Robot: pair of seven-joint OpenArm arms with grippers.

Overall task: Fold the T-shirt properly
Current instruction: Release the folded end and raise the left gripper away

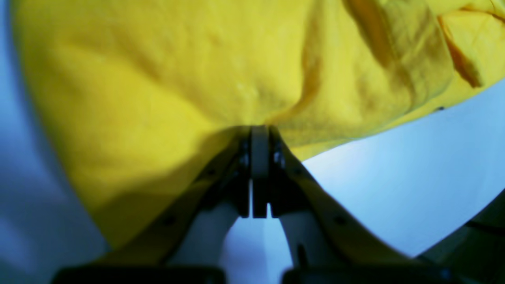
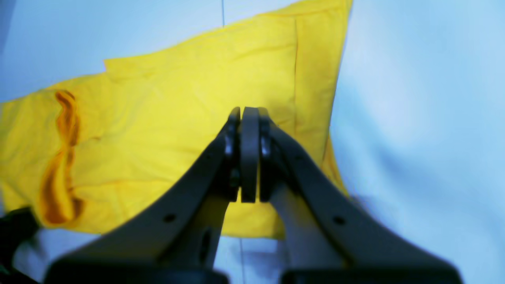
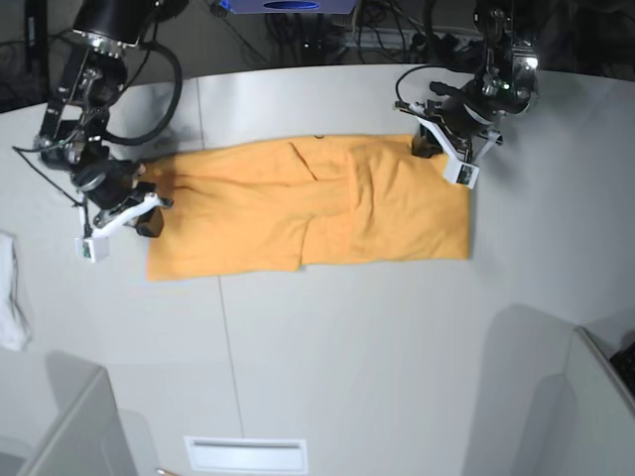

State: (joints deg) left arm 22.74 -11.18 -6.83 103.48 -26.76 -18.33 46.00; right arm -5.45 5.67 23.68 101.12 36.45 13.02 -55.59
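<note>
1. T-shirt [image 3: 327,208] lies on table [image 3: 397,347], already folded into a long band.
2. Left gripper [image 1: 259,132] closed, empty, above its far corner; right gripper [image 2: 249,114] closed, empty, over the cloth.
3. Advice: lift low, keep edges aligned.

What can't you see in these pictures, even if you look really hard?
- Lettering on the T-shirt: none shows in any view; the folds may hide it.
- White cloth, base view: cut off by the edge.
</note>
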